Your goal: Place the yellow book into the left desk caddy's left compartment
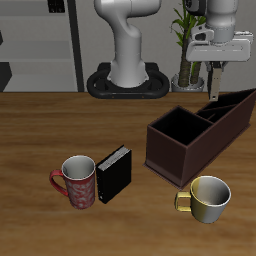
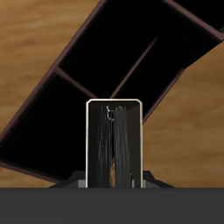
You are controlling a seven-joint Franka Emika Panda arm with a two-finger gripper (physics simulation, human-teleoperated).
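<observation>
Pinching yellow book [image 2: 111,144] upright, gripper [image 1: 212,97] over left desk caddy [image 1: 185,140]; mugs, black book [image 1: 114,173] nearby.

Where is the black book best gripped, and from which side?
Its top edge, from above: the black book stands upright, so its thin width suits a pinch across the covers; the red mug crowds one face.

wood-grain table [image 1: 40,130], glossy yellow mug [image 1: 208,197]
</observation>
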